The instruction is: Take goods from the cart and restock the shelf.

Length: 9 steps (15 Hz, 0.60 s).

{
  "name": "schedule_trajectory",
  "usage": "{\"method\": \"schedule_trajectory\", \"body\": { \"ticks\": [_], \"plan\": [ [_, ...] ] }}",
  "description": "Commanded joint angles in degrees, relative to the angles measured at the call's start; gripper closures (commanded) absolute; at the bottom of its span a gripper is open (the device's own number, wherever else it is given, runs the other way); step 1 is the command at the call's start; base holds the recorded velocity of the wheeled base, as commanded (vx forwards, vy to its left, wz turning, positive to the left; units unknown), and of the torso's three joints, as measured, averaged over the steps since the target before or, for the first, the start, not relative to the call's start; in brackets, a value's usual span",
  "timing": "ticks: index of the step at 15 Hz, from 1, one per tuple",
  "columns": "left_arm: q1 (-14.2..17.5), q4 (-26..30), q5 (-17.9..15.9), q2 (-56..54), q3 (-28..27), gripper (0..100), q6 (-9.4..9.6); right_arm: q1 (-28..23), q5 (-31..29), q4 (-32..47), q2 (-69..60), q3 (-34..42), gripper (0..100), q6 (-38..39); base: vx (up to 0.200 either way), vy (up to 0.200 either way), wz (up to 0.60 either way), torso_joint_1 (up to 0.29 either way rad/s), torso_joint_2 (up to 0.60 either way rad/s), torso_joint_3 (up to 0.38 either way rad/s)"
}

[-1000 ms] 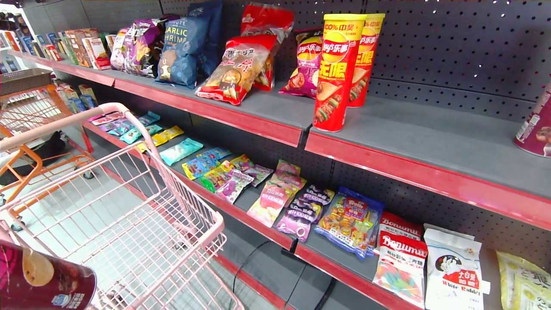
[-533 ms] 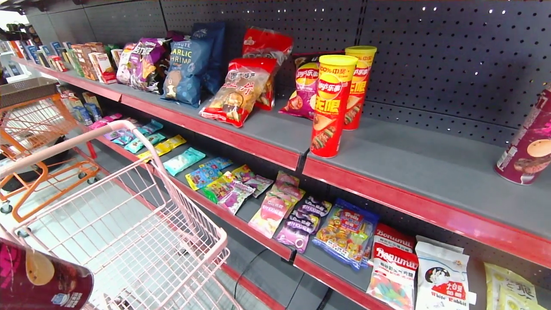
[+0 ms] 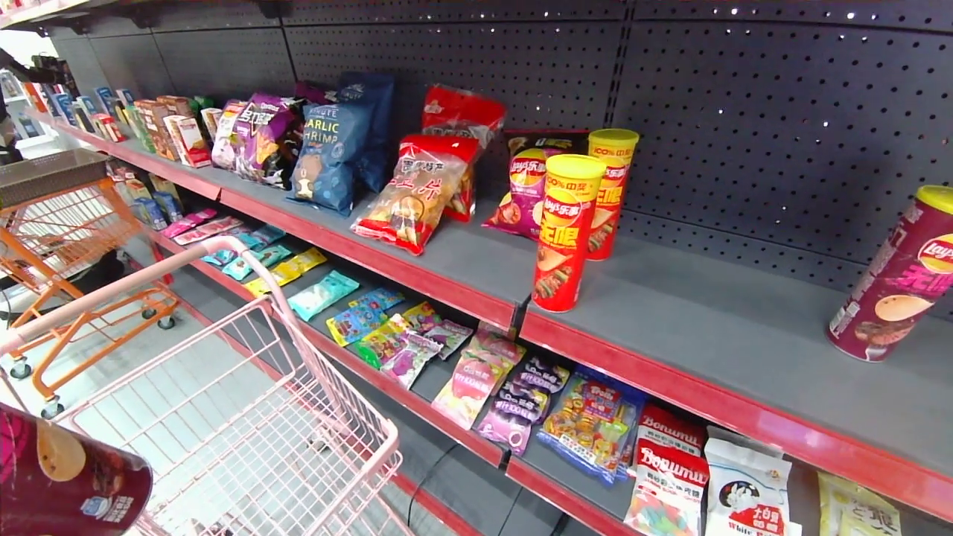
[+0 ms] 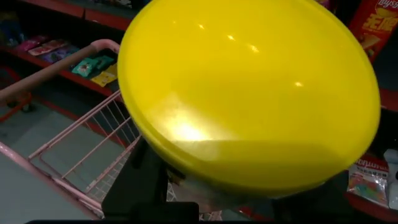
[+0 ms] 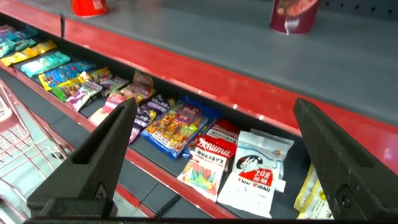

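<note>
Maroon cardboard with a yellow plastic lid, the tall chip can [image 3: 67,484] is hanging low on the robot's left above the pink wire cart [image 3: 246,417]. The left gripper [image 4: 186,193] is, by my reading, clamping its body under the lid. Its long axis is lying tilted, not upright. Bare grey upper shelf [image 3: 707,327] is waiting forward and rightward, between the red-and-yellow cans [image 3: 566,231] and a matching maroon can [image 3: 890,279]. The right gripper [image 5: 214,112], fingers spread wide and empty, is hovering nearer that gap.
</note>
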Motion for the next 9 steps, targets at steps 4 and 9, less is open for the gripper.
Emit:
{"method": "schedule_trajectory", "body": {
  "ticks": [4, 9],
  "plan": [
    [-0.1, 0.0, 0.0, 0.0, 0.0, 100, 0.12, 0.0, 0.0, 0.0, 0.0, 0.0, 0, 0.2, 0.000, 0.000, 0.00, 0.144, -0.35, -0.194],
    [-0.1, 0.4, -0.1, -1.7, 0.5, 100, 2.49, 0.0, 0.1, 0.0, 0.0, 0.0, 0, 0.1, 0.000, 0.000, -0.36, 0.011, -0.01, -0.008]
  ]
}}
